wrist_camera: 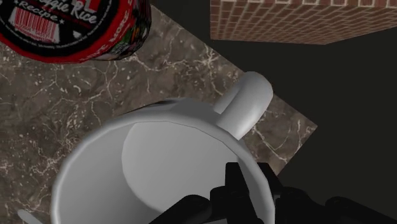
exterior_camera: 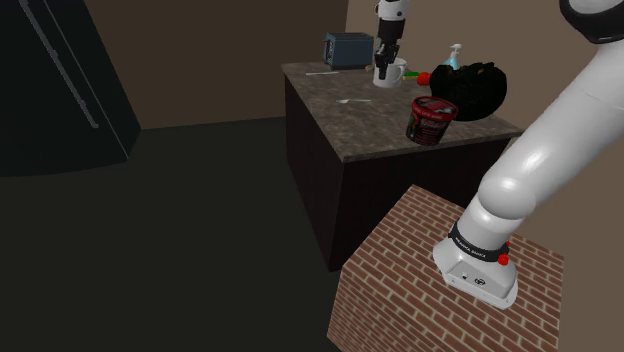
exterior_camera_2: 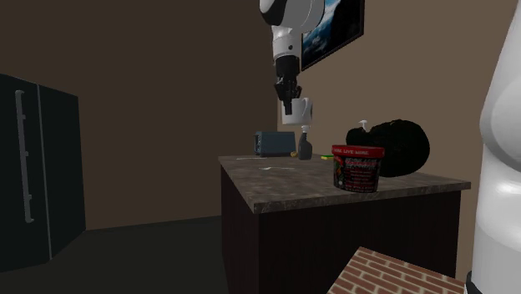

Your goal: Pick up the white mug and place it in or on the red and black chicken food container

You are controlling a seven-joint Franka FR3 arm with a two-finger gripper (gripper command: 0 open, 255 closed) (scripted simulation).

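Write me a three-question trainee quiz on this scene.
1. True or false: the mug stands on the counter.
2. What does the gripper clasp? A. a plate B. the mug C. a book
3. Fill in: the tub is red and ____.
Key: 1 false, it hangs above the counter; 2 B; 3 black.

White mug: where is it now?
In the second exterior view, the white mug hangs in the pincer above the counter, over the dark bottle, left of the red container.
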